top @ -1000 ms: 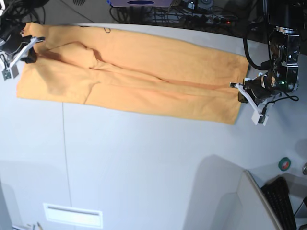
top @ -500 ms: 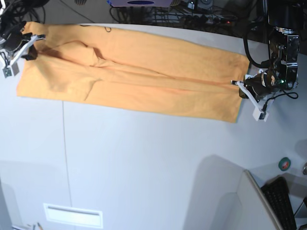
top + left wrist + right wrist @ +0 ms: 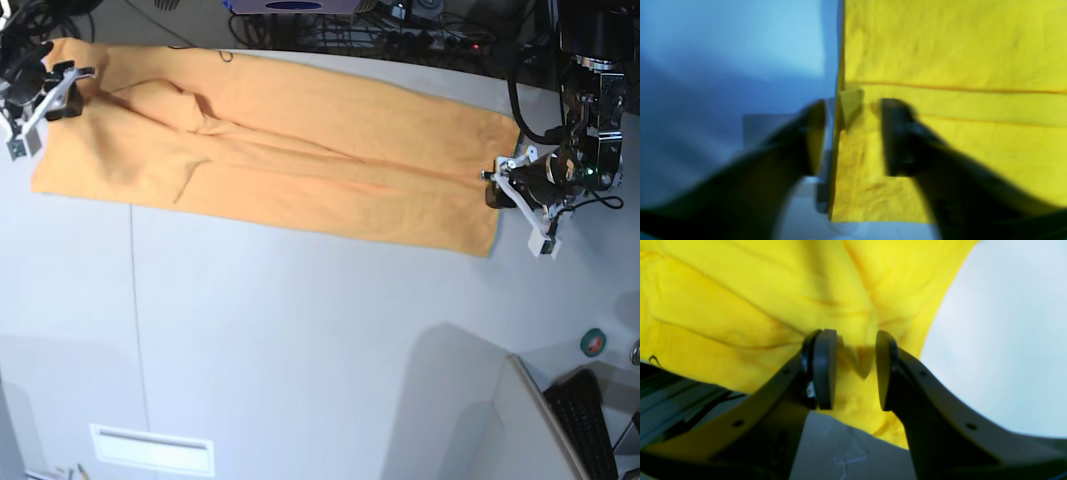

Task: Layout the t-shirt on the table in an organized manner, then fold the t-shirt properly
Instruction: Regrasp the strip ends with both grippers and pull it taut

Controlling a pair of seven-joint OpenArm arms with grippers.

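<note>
The soft orange-yellow cotton t-shirt (image 3: 270, 150) lies as 1 long folded strip across the far part of the big flat white table (image 3: 300, 340), creased lengthways, with a bunched ridge near its left end.

At the shirt's left end, the right gripper (image 3: 853, 370) stands with its 2 pads apart; a small peak of cloth sits between them, touching neither clearly, so it looks released rather than held. At the shirt's right end, the left gripper (image 3: 853, 133) is also spread, straddling the hem, with a little upturned corner between the fingers; the blur hides any contact.

Risks, as I judge them: cloth could cling to a pad as either arm lifts and drag the strip askew, and the ridge at the left end may spoil the next fold.

Count: 1 shirt, 1 table, 2 grippers.
</note>
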